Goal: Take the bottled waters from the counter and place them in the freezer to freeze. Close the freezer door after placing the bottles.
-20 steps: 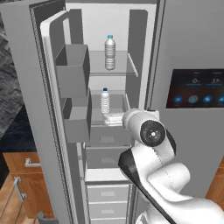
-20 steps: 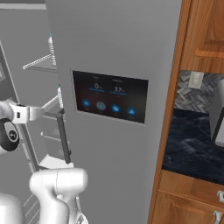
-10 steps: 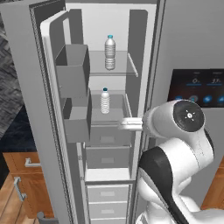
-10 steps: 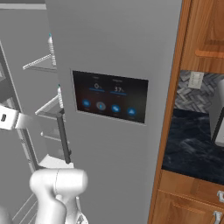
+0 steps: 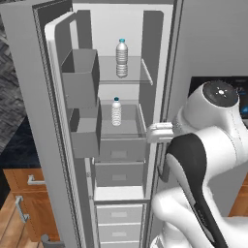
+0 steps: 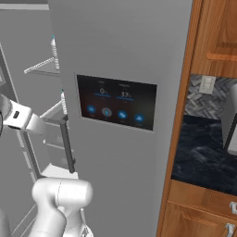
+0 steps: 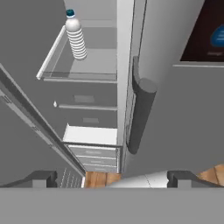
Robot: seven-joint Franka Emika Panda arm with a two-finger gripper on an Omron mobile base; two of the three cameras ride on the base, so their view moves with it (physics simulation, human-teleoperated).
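both water bottles stand inside the open freezer

from my remote seat i see the tall narrow freezer [image 5: 121,29] with white walls, its plain grey door [image 5: 29,111] swung wide to the left, grey bins on its inner face. one small clear ribbed plastic bottle with a light blue cap [image 5: 122,57] stands upright on the glass shelf [image 5: 145,75]. a second bottle of the same kind [image 5: 116,111] stands upright lower down, above the grey drawers [image 5: 119,154]. the bottles are well apart, one above the other. the white arm's two-finger gripper [image 7: 111,178] is near the right edge of the freezer opening, beside the grey fridge door with a dark touchscreen [image 6: 115,107]. its fingers are spread wide with nothing between them. on the far right is a dark marbled stone counter [image 6: 203,155] over brown wooden cabinets.
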